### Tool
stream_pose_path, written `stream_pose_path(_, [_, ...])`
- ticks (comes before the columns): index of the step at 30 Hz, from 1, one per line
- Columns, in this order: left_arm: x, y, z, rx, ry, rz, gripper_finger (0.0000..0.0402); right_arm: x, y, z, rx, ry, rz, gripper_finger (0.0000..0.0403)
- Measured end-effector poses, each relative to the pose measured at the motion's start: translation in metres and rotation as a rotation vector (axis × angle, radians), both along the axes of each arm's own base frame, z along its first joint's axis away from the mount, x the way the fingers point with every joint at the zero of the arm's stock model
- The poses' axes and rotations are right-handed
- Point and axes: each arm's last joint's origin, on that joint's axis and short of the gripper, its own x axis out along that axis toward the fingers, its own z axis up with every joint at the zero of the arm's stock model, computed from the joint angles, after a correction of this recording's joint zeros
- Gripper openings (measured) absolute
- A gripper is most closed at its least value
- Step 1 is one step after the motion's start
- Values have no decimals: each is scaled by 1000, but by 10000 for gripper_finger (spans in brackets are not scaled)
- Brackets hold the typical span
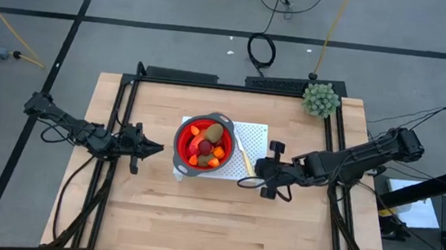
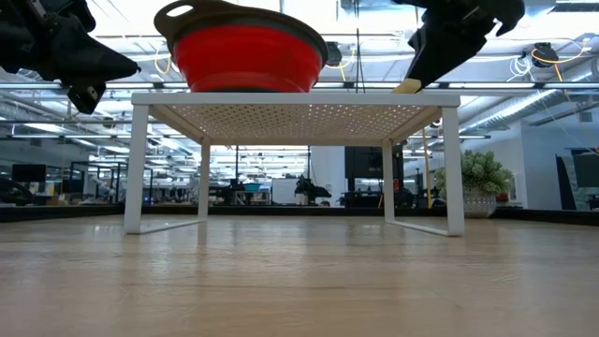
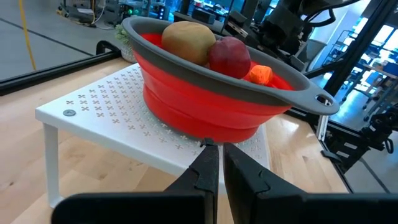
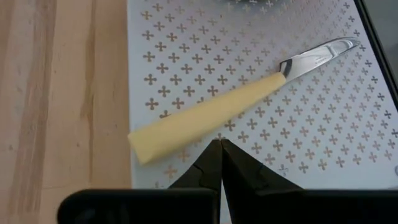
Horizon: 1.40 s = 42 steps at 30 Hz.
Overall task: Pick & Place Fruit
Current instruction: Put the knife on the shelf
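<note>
Already the fruit (image 1: 207,142) fills the red bowl (image 1: 183,134).

My left gripper (image 1: 158,147) sits left of centre, jaws closed; my right gripper (image 1: 259,166) right of centre, jaws pinched tight.

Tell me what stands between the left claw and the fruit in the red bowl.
The bowl's own red wall does. The left claw, shut, sits level with the bowl's side at the white rack's edge, while the fruit lies inside, behind the grey rim. From above nothing visible covers the fruit.
</note>
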Motion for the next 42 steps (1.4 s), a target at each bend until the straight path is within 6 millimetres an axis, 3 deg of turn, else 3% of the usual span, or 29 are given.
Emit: stream_pose_path(42, [0, 1, 0, 21, 0, 15, 21, 7, 15, 2, 87, -86, 53, 0])
